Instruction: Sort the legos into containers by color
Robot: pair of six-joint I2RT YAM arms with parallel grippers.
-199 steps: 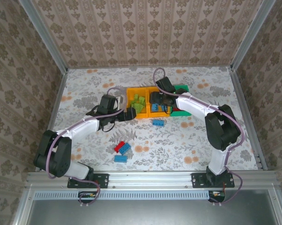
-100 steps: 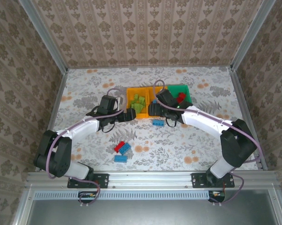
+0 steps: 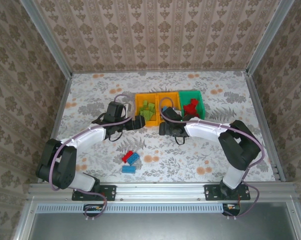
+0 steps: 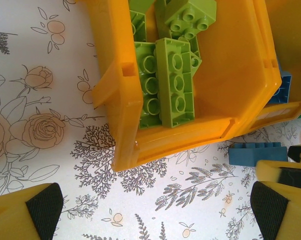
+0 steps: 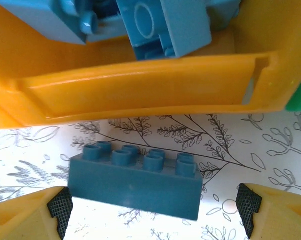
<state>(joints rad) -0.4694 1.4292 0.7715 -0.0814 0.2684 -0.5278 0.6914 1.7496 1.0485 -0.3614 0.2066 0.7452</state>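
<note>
Sorting is nearly done: green legos (image 4: 175, 82) fill the left orange bin (image 3: 137, 106), blue the middle orange bin (image 5: 140, 90), red the green bin (image 3: 202, 104). 4 remain on the counter (image 3: 205, 150). A blue brick (image 5: 135, 185) lies just near of the middle bin's wall, between the released right gripper's (image 5: 153, 212) fingers, a tight spot. The left gripper (image 4: 155, 205) gapes empty. A red brick (image 3: 127, 156) and 2 blue bricks (image 3: 129, 169) lie in open room.

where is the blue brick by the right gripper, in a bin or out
Out: the blue brick lies on the table outside the orange bin.

place: lab-style robot cell | signs: aluminium frame (image 3: 160, 189); wallpapered panel walls (image 3: 155, 35); floral-print table (image 3: 90, 90); left arm (image 3: 85, 136), right arm (image 3: 210, 129) bolted at its edge
</note>
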